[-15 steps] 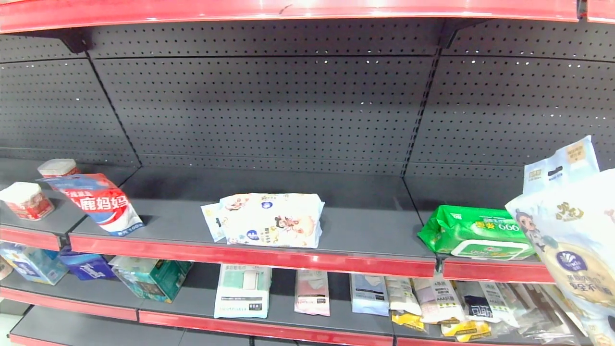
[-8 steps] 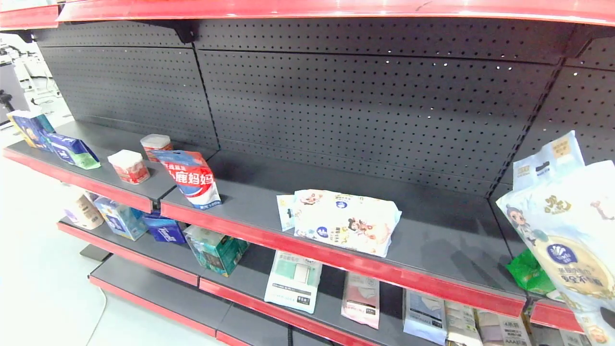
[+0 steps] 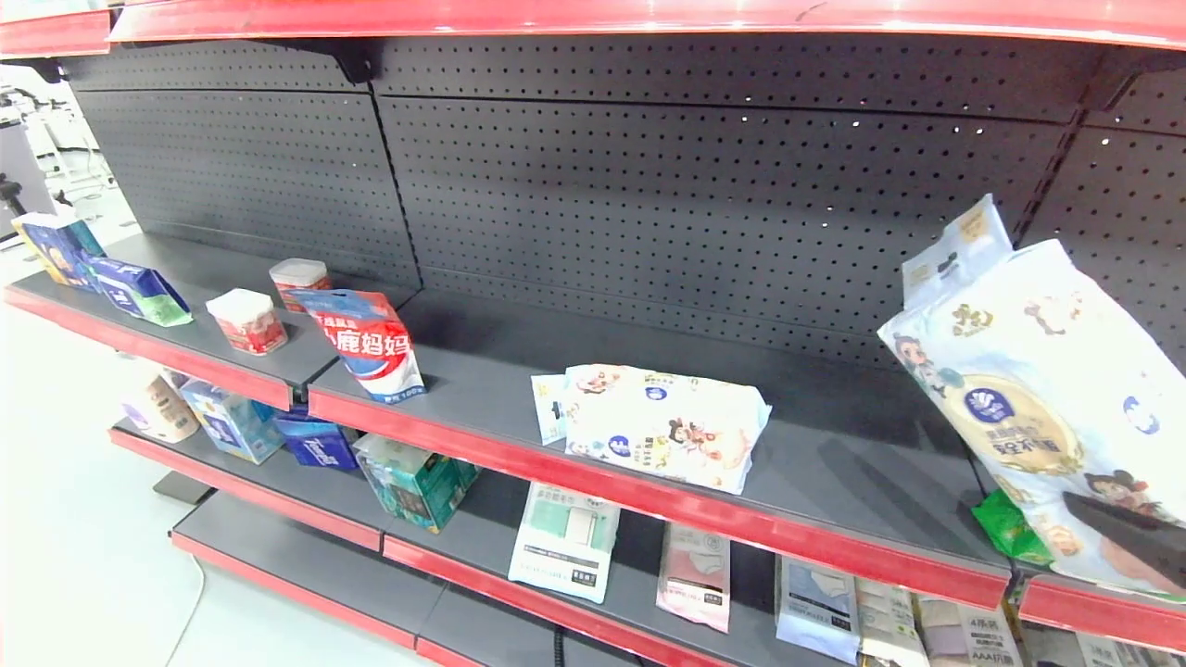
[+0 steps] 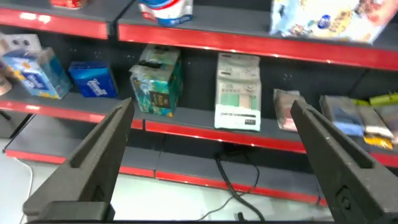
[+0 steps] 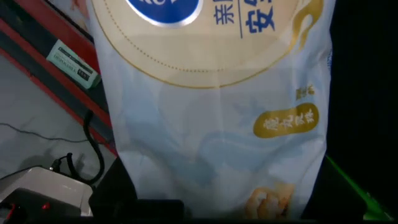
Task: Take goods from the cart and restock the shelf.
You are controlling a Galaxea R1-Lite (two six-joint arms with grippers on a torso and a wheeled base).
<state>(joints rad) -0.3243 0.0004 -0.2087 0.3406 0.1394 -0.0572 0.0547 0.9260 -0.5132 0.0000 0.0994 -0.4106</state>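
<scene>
A: Where is the white pack (image 3: 1047, 398)?

B: It is held up to the right of the cartoon pack (image 3: 662, 426), which lies flat on the shelf (image 3: 649, 496), and it sits higher than that one. A green pack (image 3: 1010, 528) peeks out under its lower edge.

A: Which way does it point?

B: Its long axis is tilted. The flap end is up and leans toward the cartoon pack, and the other end is down and away from it. The printed face looks out from the shelf.

A: And how does it look?

B: Soft white film with cartoon figures and a round gold emblem carrying a small blue badge.

A: The hands?

B: The right hand (image 3: 1126, 542) grips the white pack at its low end. The left hand (image 4: 211, 165) is lower than the cartoon pack, its fingers spread wide and holding nothing.
</scene>
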